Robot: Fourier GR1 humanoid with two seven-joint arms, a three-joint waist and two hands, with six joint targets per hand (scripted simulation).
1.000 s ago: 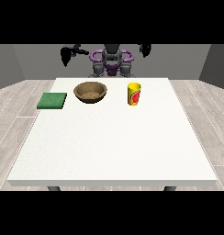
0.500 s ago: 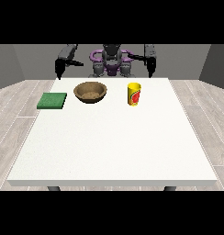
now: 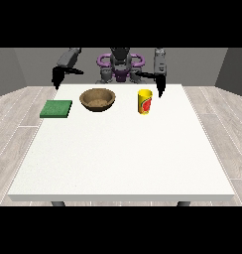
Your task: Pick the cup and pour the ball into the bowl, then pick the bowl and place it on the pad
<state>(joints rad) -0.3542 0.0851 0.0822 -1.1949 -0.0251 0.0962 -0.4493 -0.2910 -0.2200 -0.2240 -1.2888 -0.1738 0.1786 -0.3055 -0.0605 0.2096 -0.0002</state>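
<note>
- Along the far half of the white table (image 3: 118, 158), three things are sitting in a row, well apart from one another.
- At the view's left, a flat green pad (image 3: 56, 108) is lying near the table's edge.
- Beside it toward the middle, a brown bowl (image 3: 97, 99) is standing upright; what it holds cannot be made out.
- Further right, a yellow cup (image 3: 145, 101) with a red mark is standing upright — nothing is touching it, and the ball is not showing from this side.
- The hand at the view's right (image 3: 160, 87) is hanging just beyond and to the right of the cup, fingers pointing down; whether they are open or curled cannot be told.
- The hand at the view's left (image 3: 56, 77) is hovering past the table's far left corner, behind the pad — its finger state cannot be told either.
</note>
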